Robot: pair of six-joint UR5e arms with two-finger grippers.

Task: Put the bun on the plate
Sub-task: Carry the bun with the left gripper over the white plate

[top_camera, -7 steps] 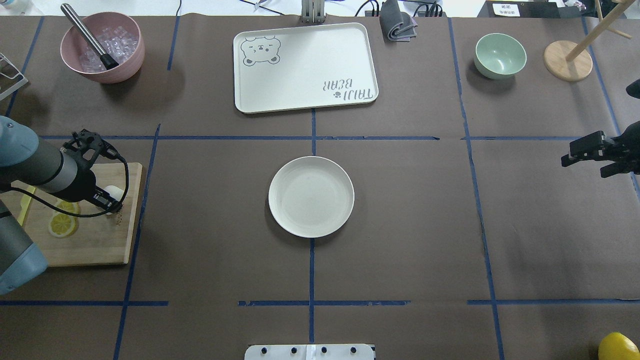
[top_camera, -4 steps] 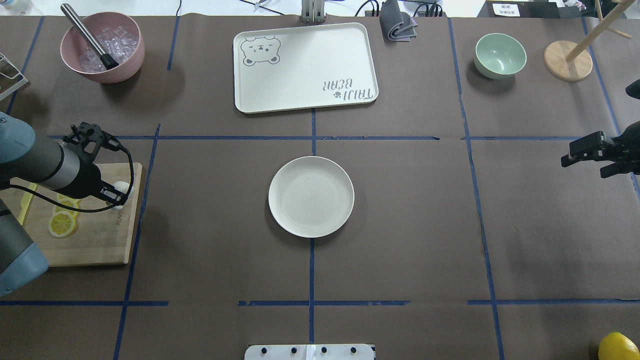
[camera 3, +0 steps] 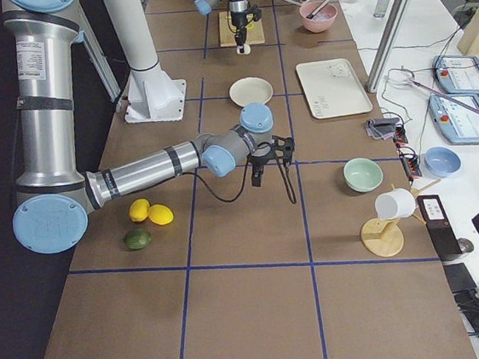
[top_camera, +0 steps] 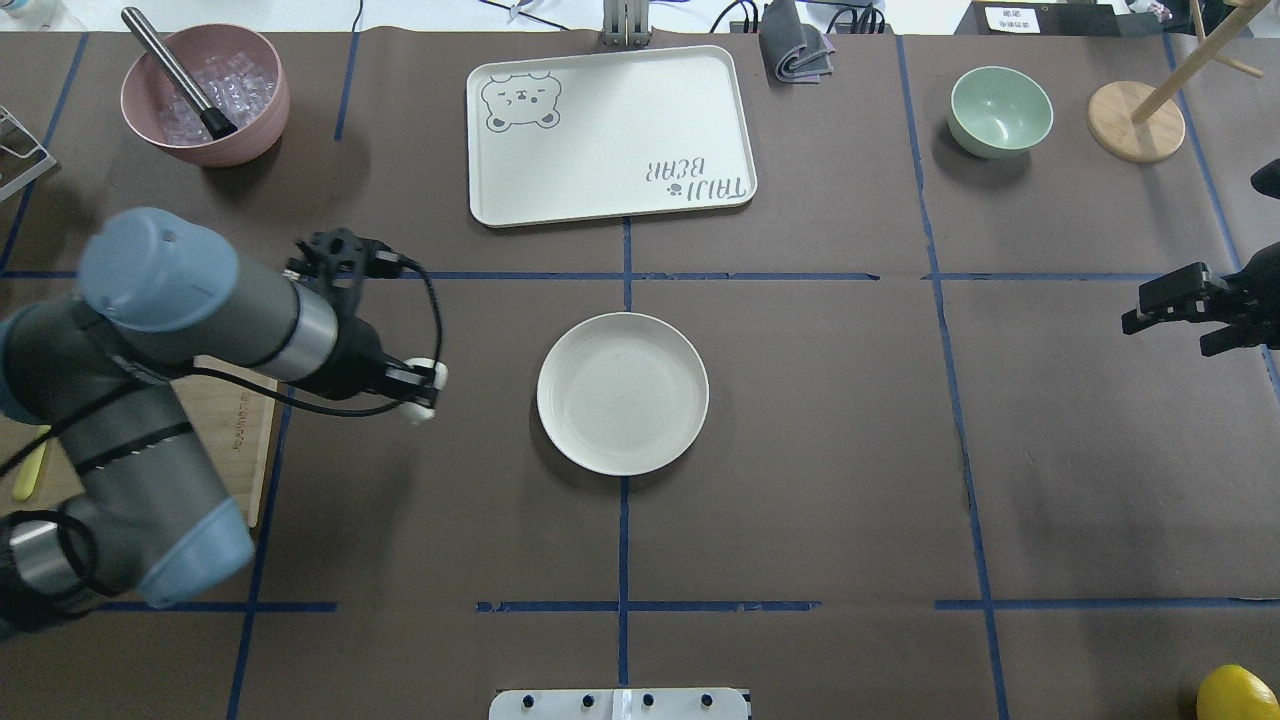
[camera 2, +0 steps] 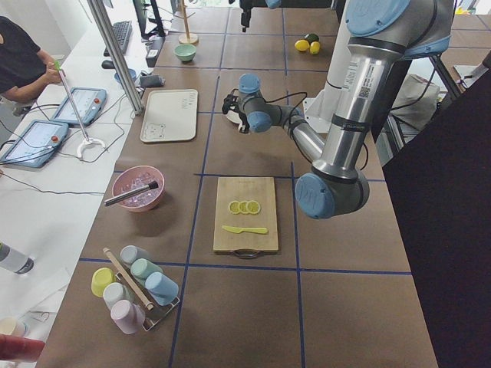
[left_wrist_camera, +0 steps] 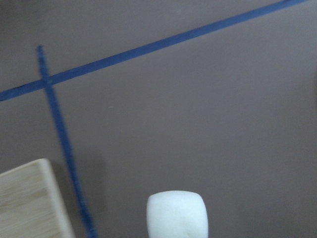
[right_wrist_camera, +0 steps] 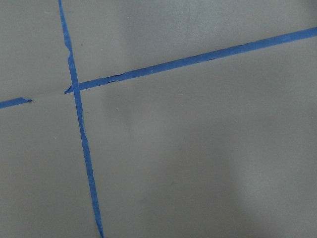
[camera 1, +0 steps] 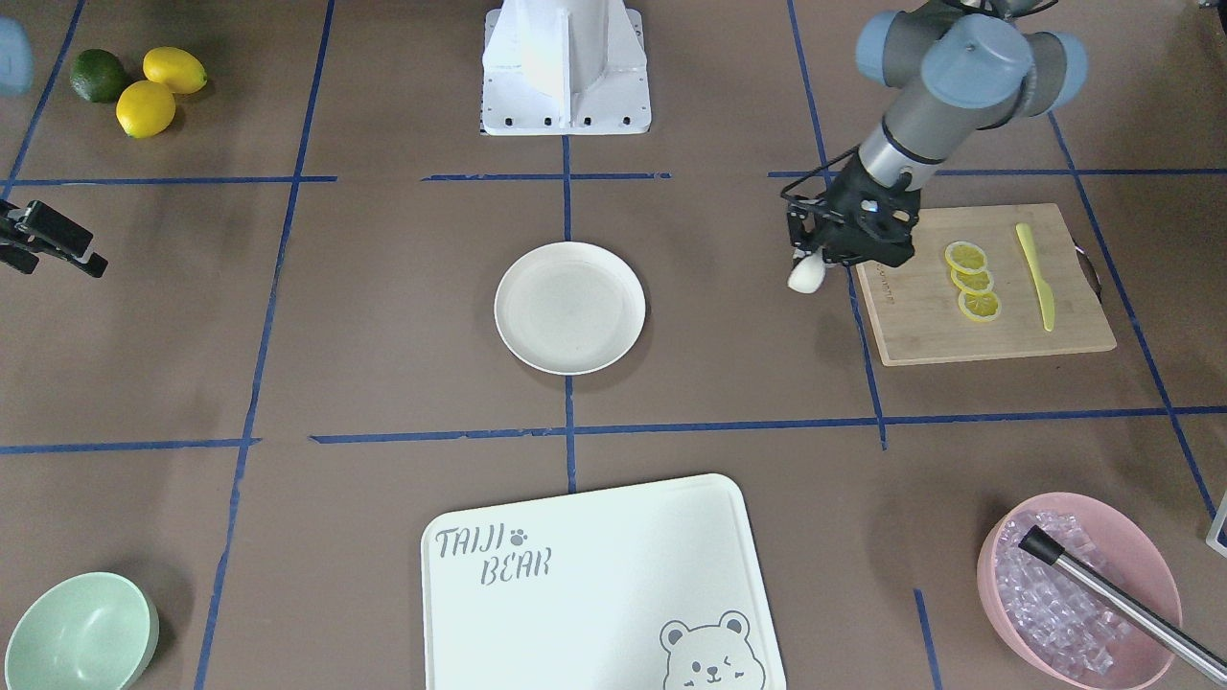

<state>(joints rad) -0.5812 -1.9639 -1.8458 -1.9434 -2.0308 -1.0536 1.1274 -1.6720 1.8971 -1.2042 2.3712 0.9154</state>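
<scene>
The bun (top_camera: 428,392), a small smooth white lump, hangs above the brown table with my left gripper (top_camera: 420,385) shut on it. It shows just off the cutting board's edge (camera 1: 806,275) and at the bottom of the left wrist view (left_wrist_camera: 177,214). The round cream plate (top_camera: 622,393) lies empty at the table's middle (camera 1: 569,307), about a plate's width to the right of the bun in the overhead view. My right gripper (top_camera: 1165,330) hovers over the right part of the table, open and holding nothing.
A wooden cutting board (camera 1: 920,326) with lemon slices (camera 1: 971,280) and a yellow knife (camera 1: 1035,278) lies to the left of my left gripper. At the back stand a bear-printed tray (top_camera: 610,135), a pink ice bowl (top_camera: 205,95), a mint bowl (top_camera: 1000,110) and a wooden stand (top_camera: 1135,120).
My left arm has carried the bun off the cutting board and rightward, toward the plate. The right arm has stayed still.
</scene>
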